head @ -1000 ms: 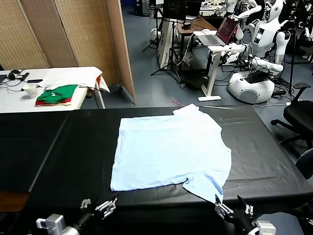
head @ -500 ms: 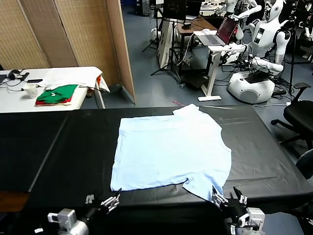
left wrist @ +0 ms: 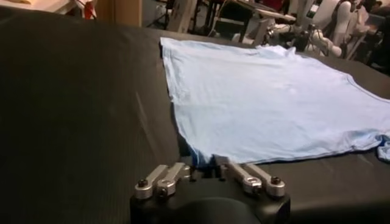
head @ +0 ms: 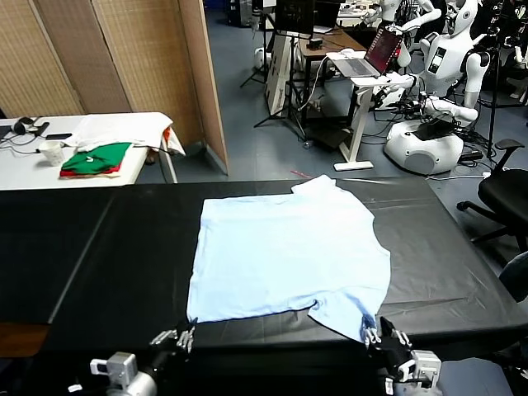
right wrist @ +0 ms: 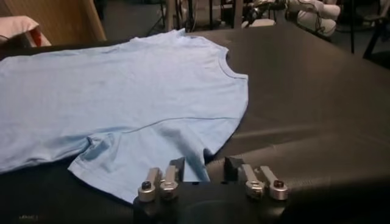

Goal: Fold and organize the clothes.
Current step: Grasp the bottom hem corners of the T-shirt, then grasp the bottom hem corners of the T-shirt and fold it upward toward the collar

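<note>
Both arms look pretty much the same up close; the left gripper (left wrist: 204, 165) has a chunky matte black body with two silvery metal linkage bars on top, each ending in a rounded knuckle with a dark screw head set in it; the right gripper (right wrist: 204, 165) is the same deal, black housing, paired silver links with black screws, and short black fingers (right wrist: 233, 167) sticking out front; from the head view there's a small light grey boxy bit behind each wrist
</note>
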Motion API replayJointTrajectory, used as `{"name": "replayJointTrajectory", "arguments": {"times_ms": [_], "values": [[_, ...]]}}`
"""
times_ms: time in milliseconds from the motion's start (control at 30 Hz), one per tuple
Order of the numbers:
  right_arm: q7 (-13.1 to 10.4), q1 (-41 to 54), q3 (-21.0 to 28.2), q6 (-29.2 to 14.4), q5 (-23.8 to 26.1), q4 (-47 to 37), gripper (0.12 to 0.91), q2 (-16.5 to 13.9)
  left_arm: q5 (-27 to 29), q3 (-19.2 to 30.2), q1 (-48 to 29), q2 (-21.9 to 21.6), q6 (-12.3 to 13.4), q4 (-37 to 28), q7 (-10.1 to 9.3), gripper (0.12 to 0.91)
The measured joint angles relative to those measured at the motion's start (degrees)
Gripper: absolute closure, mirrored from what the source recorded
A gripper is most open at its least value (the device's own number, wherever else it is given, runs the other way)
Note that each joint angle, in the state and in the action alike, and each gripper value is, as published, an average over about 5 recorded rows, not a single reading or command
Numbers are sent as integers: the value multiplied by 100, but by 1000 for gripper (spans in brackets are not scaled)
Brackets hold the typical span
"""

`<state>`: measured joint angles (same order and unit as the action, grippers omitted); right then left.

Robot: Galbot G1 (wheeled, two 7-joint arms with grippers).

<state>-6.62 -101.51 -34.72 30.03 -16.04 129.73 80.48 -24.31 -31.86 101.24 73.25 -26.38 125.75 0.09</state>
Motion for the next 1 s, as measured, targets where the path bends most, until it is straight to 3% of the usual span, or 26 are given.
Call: {"name": "replayJointTrajectory", "arguments": {"times_ms": [433,733,1000], "values": [[-87,-730,195,150,110,722,885,29,211,-276,616,-103,-50,586,-340,883],[431,-261,-4,-386,61,583,885,-89,316,-475,923,-104,87,1019,-436,883],[557,705,138,-640,19,-211,885,-357,454,-281,308,126,445,802,-527,883]]}}
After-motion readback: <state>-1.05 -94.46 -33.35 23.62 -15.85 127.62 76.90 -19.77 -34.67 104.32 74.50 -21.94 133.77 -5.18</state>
